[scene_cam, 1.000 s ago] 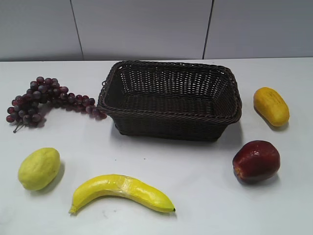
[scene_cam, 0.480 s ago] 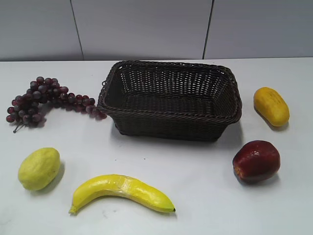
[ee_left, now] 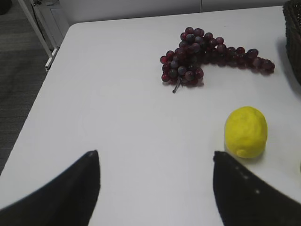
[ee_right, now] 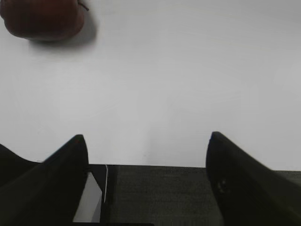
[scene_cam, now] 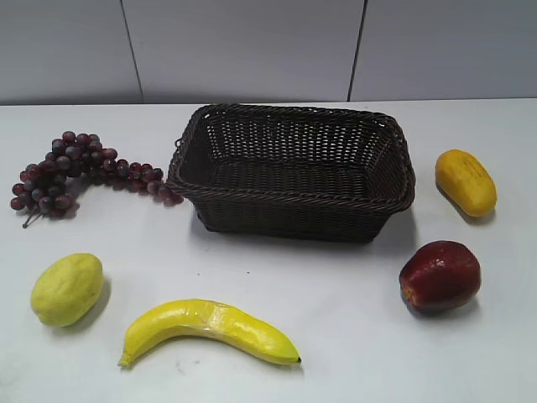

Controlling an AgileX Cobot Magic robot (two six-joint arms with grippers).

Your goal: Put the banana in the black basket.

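Note:
The long yellow banana (scene_cam: 210, 329) lies on the white table at the front, left of centre. The black woven basket (scene_cam: 294, 198) stands empty behind it at the table's middle; its corner shows at the right edge of the left wrist view (ee_left: 295, 33). Neither gripper shows in the exterior view. My left gripper (ee_left: 155, 157) is open and empty above the table's left part, with the lemon just beyond its right finger. My right gripper (ee_right: 146, 139) is open and empty over the table's front edge. The banana's tip just shows at the right edge of the left wrist view; it is out of the right wrist view.
A bunch of purple grapes (scene_cam: 80, 168) lies left of the basket, also in the left wrist view (ee_left: 207, 54). A yellow-green lemon (scene_cam: 67, 288) sits front left, also in the left wrist view (ee_left: 246, 131). A red apple (scene_cam: 440, 276) and an orange-yellow oval fruit (scene_cam: 465, 181) lie right.

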